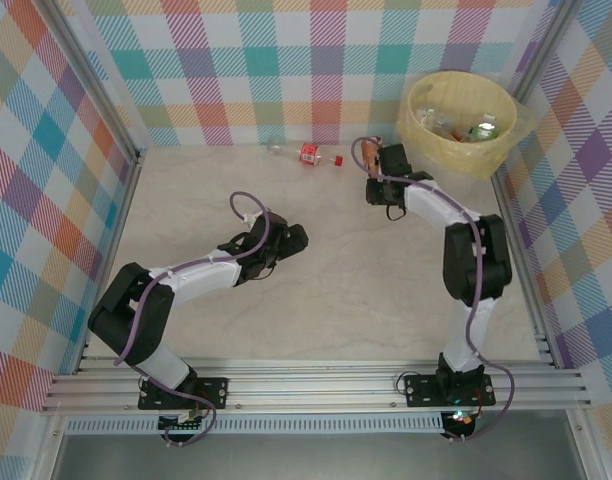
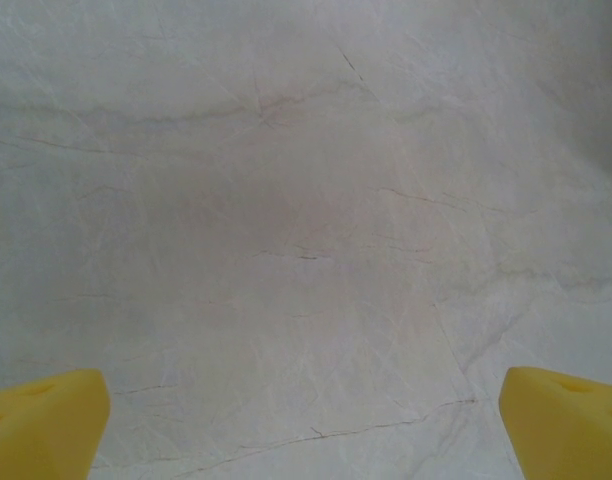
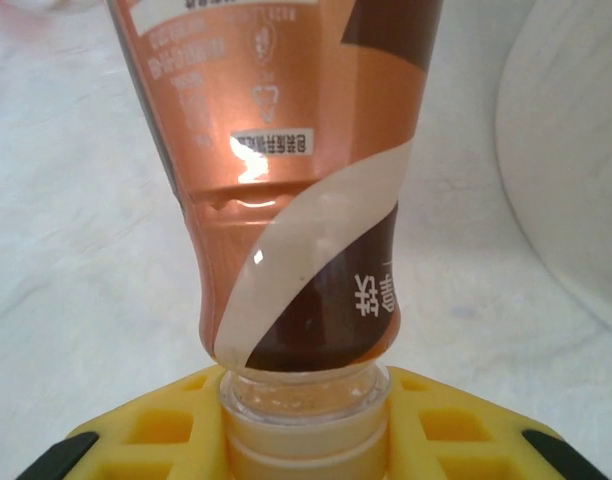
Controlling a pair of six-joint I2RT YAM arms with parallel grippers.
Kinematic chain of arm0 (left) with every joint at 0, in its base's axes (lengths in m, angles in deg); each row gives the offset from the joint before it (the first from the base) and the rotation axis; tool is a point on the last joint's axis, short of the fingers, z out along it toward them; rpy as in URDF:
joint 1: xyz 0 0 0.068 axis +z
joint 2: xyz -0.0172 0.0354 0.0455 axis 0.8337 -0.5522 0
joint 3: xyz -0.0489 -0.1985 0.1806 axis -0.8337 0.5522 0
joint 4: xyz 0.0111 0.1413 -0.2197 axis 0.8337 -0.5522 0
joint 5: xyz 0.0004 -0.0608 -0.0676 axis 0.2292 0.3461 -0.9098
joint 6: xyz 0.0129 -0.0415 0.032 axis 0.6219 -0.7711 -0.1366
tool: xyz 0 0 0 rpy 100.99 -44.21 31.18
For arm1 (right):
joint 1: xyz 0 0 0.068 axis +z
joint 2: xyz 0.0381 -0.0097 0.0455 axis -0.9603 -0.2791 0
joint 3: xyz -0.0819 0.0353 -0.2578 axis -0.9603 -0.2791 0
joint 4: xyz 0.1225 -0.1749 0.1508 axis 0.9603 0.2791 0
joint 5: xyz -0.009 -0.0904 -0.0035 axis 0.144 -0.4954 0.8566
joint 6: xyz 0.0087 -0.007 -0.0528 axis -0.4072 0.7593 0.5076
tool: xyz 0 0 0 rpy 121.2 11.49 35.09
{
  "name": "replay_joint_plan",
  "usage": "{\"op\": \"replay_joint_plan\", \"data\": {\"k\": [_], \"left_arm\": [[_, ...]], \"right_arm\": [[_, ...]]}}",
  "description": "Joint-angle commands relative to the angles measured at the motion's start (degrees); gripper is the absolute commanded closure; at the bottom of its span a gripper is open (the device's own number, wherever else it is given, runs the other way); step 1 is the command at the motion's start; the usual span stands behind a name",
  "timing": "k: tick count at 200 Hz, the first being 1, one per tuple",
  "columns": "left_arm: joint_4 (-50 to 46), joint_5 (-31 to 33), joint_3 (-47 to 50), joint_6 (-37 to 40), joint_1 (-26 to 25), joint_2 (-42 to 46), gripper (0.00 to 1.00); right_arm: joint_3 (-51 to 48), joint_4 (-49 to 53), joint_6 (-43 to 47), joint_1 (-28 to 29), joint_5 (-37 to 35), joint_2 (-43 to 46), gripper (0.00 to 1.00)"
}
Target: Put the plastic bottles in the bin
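Yellow pads (image 2: 46, 420) of the left pincer (image 1: 291, 237) were seen spread wide. Nothing was between them, and bare counter (image 2: 306, 250) lay beneath. It was released and idle, and was judged not needed for this step.

Further right, a red-labelled bottle (image 1: 309, 153) was lying on its side near the back wall, apart from both arms. It was taken as work for a later pass.

Next over, a copper-labelled bottle (image 3: 306, 200) was gripped by the right pincer (image 1: 384, 165). The pincer was clenched on the clear neck just below the label, with the bottle body projecting away from the wrist. Whether the bottle was clear of the counter could not be told.

At far right the bin (image 1: 451, 152) stood in the back corner, near the right pincer, with several bottles (image 1: 466, 125) already inside.

Step in hand was judged to be carrying the bottle to the bin. Notes for doing it well:
- A neck grip is narrow, so swing of the long body is to be expected and the traverse is best kept slow.
- Height should be gained first, so the bottle's far end clears the near rim and the bag edge.
- Release should be held off until the whole bottle is over the opening, not just the neck.
- The path should be kept right of the red-labelled bottle so it isn't knocked.
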Motion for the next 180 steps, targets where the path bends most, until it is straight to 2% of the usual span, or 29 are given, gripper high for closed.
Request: {"op": "replay_joint_plan", "data": {"k": [1,32,51,106,152,180], "left_arm": [[1.2,-0.8,-1.3,-1.6,0.4,0.7,0.0],[2.4,-1.1,-1.3,-2.6,0.4,0.8,0.0],[2.5,-1.3,-1.5,-2.4,0.4,1.0,0.0],[4.4,-1.2,-1.6,-2.7,0.4,1.1,0.0],[5.2,-2.1,-1.6,-3.5,0.4,-0.2,0.0],[5.3,-2.1,-1.4,-3.5,0.4,0.1,0.0]], "right_arm": [[-5.6,-7.3,2.6,0.6,7.1,6.1,0.81],[-9.9,-8.7,4.5,1.0,16.0,12.7,0.82],[-9.5,-8.6,4.8,1.0,18.4,17.1,0.83],[2.4,0.7,11.2,-0.6,13.7,24.3,0.82],[14.6,8.2,11.8,-7.6,12.3,21.8,0.81],[19.3,11.2,11.0,-14.2,11.0,19.1,0.8]]}}
